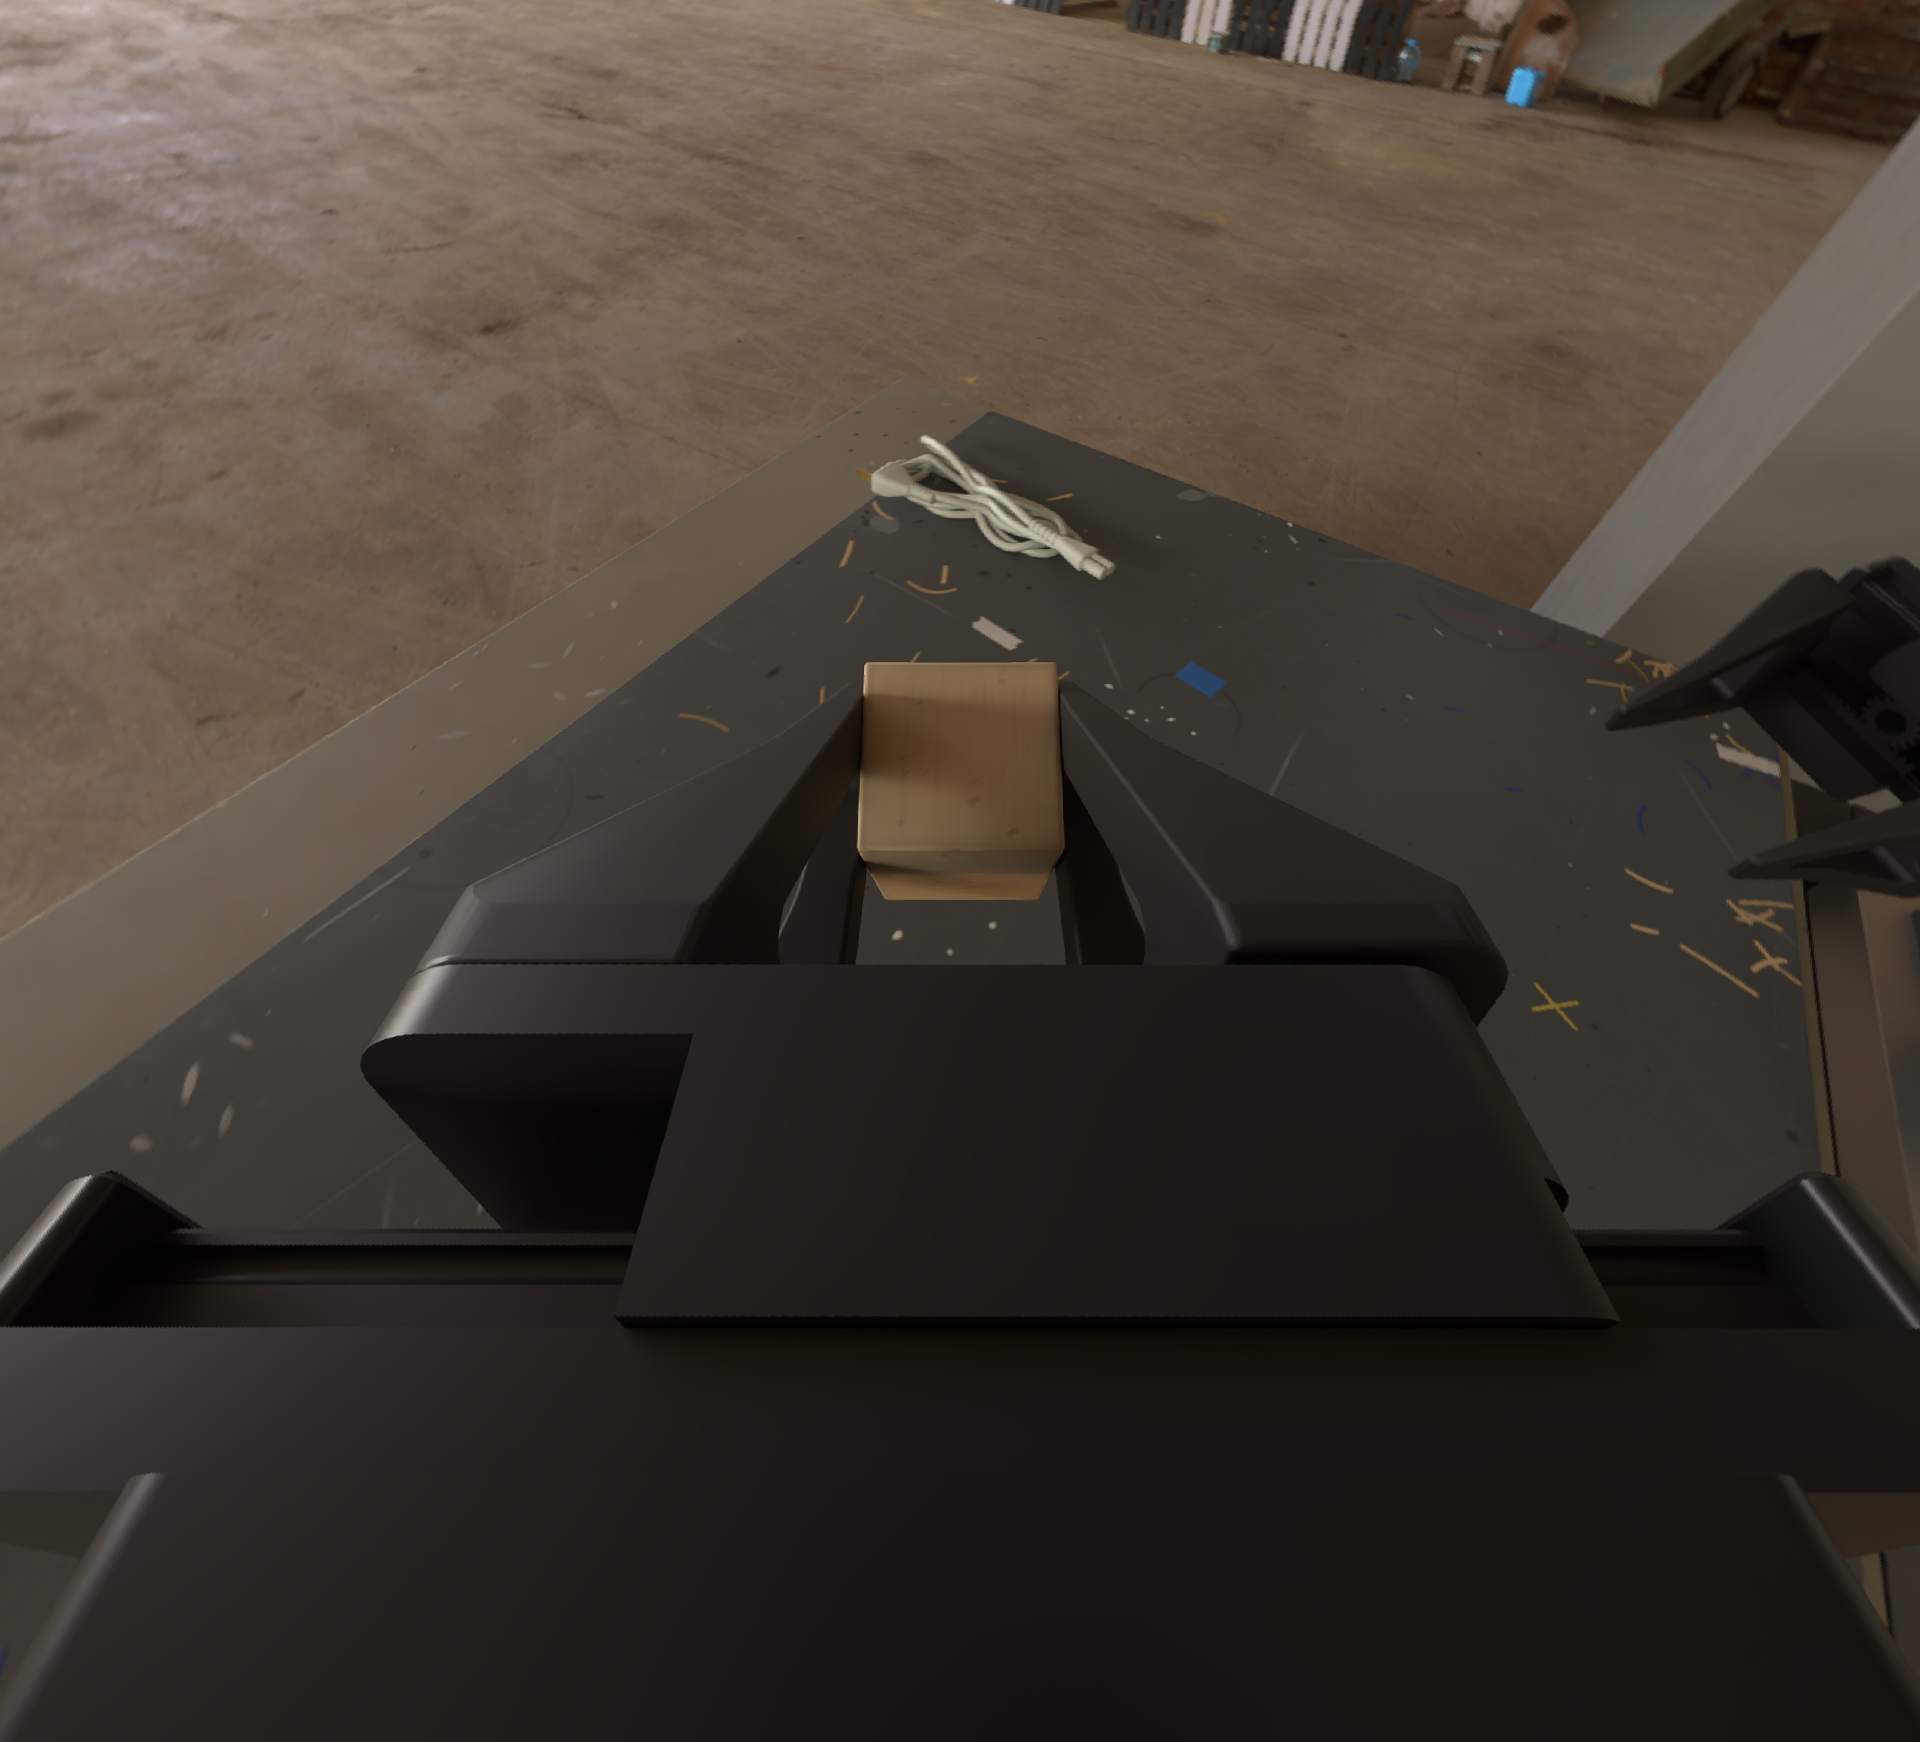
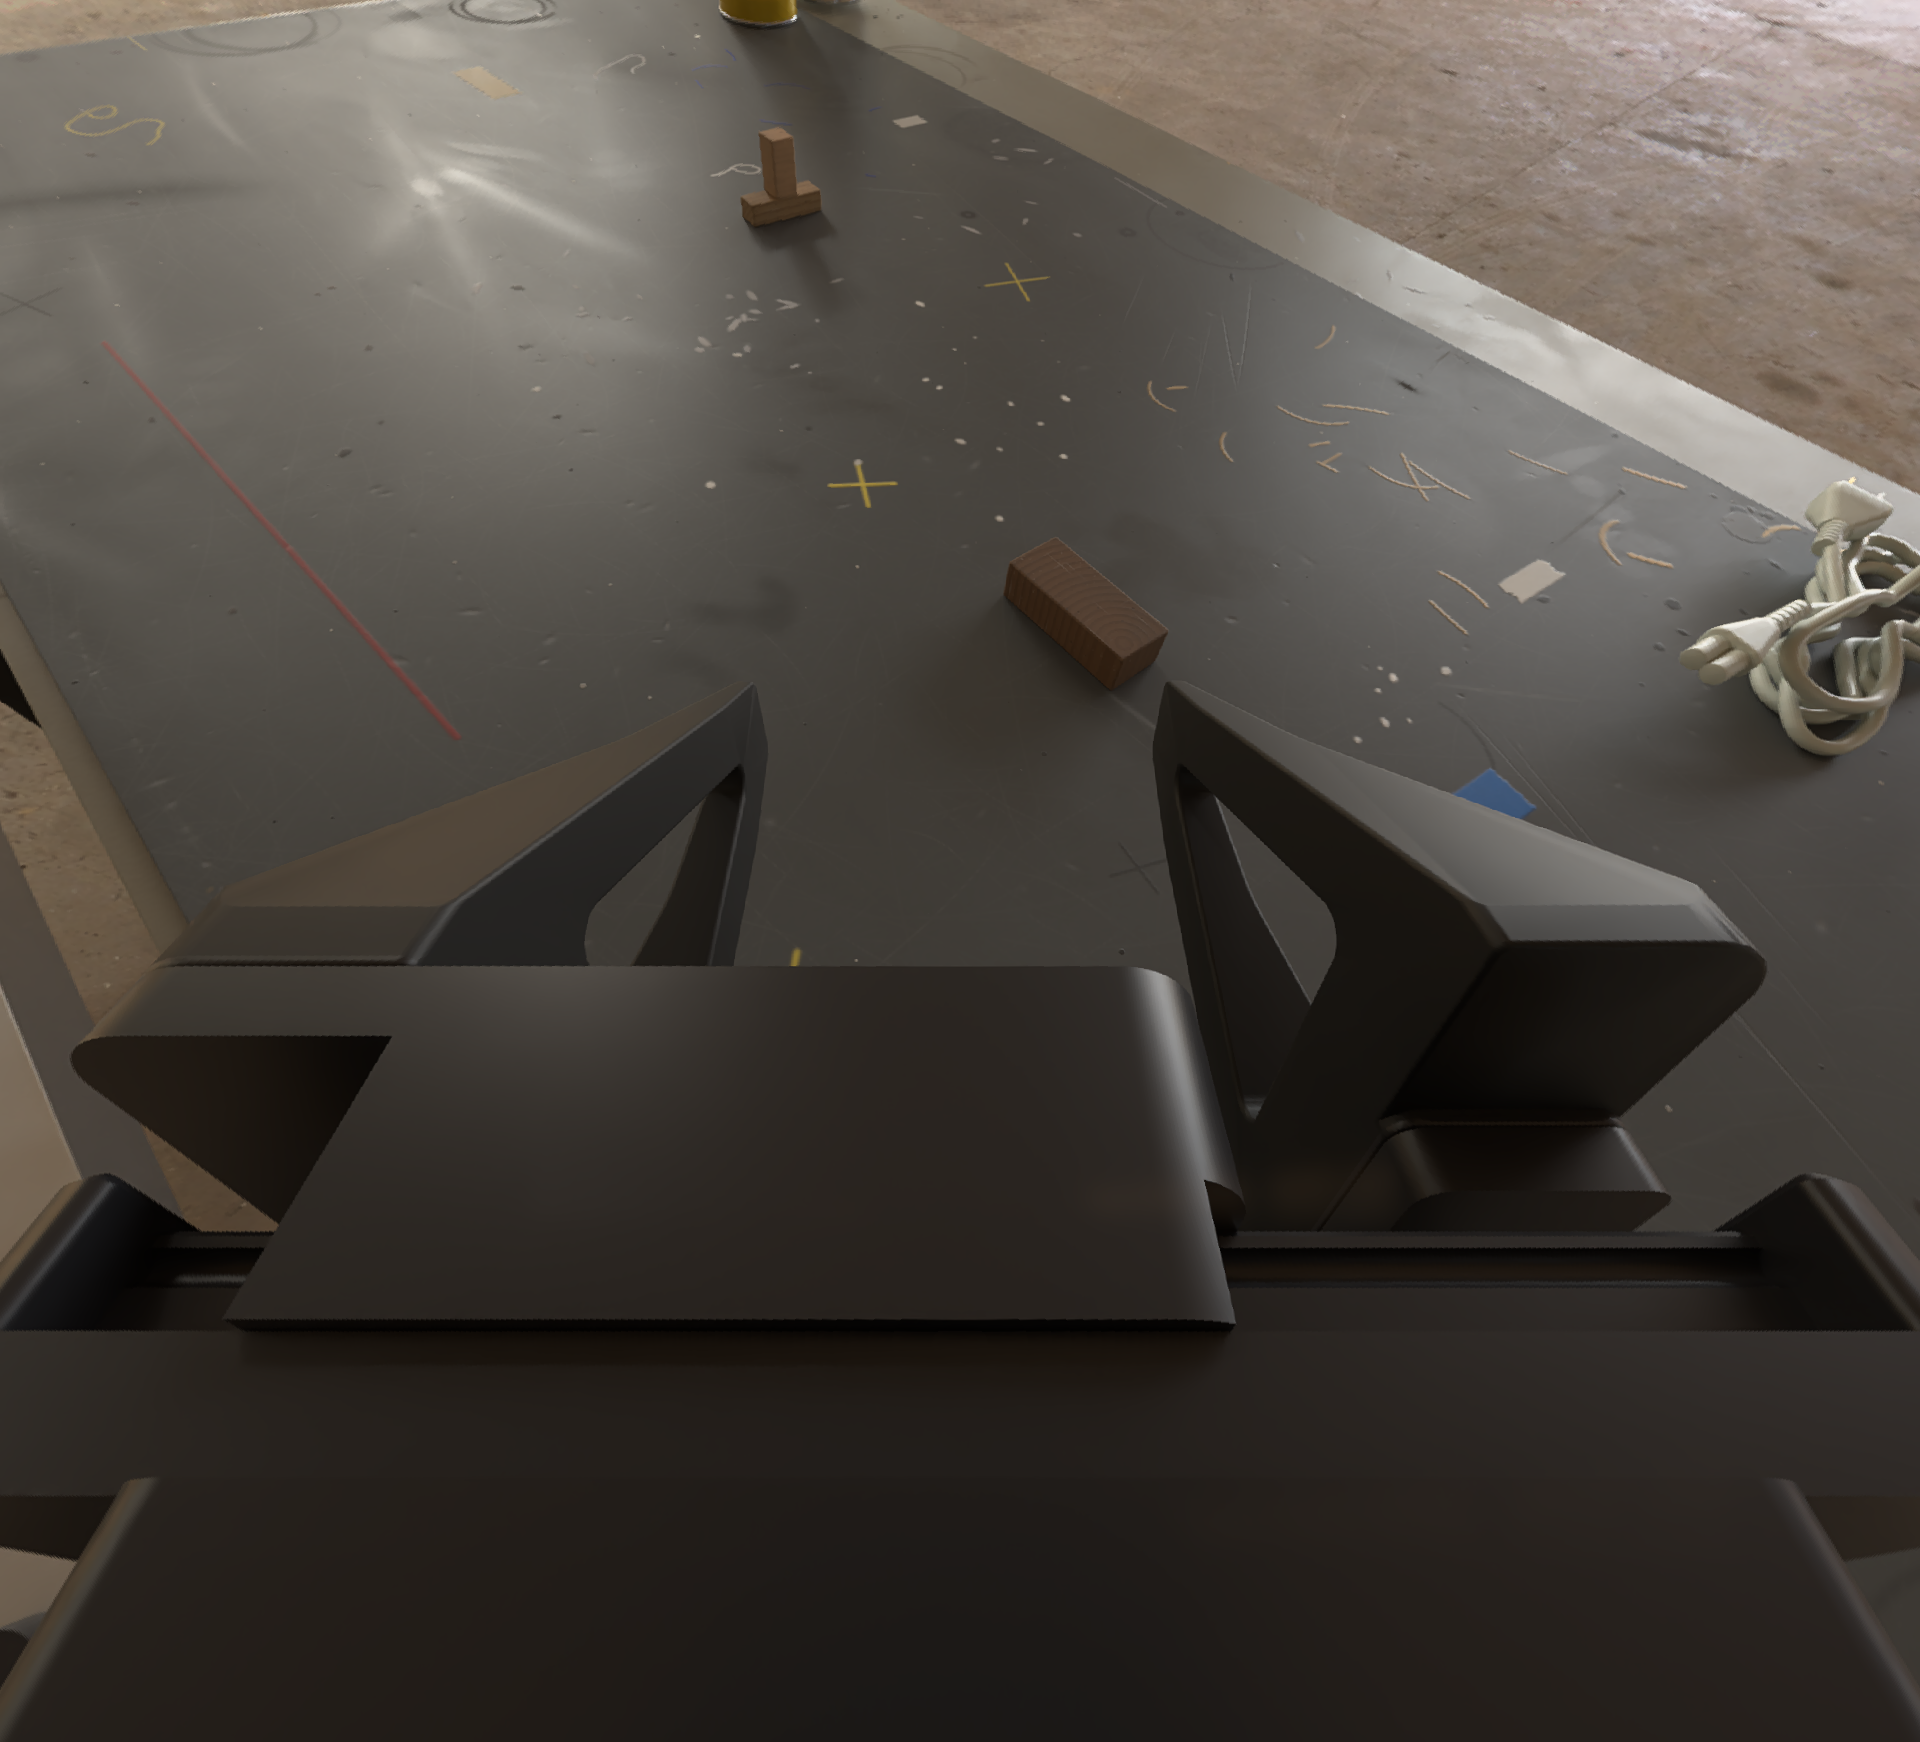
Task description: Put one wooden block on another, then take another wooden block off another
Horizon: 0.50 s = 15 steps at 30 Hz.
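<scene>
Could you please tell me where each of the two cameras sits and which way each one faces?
Left wrist view: on the left hand, looking along its fingers at the pale block they clamp; the right hand shows at the right edge.
Right wrist view: on the open right hand, looking down the table at a brown block and a far two-block stack.
Shared: the white cable and the table.

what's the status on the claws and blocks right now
Left claw shut on pale wooden block, lifted off table. Right claw open, empty. Dark block flat ahead; upright block on flat block farther. Nothing in the way.
</scene>
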Each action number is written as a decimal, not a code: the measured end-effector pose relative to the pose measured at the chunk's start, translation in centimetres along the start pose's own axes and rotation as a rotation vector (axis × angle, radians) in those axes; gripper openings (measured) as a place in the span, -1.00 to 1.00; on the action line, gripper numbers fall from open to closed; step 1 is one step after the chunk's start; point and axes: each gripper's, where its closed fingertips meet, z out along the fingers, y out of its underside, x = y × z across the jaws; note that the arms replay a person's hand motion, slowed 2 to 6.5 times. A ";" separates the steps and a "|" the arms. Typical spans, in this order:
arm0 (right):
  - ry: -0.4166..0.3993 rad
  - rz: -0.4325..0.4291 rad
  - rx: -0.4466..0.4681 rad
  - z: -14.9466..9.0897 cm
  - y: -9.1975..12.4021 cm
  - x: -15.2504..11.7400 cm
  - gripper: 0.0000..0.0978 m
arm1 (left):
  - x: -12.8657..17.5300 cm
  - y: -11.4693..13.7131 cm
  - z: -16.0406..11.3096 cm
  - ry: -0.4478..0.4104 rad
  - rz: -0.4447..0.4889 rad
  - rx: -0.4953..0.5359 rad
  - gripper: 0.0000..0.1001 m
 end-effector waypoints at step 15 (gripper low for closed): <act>0.036 0.017 -0.008 -0.9 0.7 0.9 0.30 | 6.5 2.3 5.7 0.213 0.171 0.008 -0.43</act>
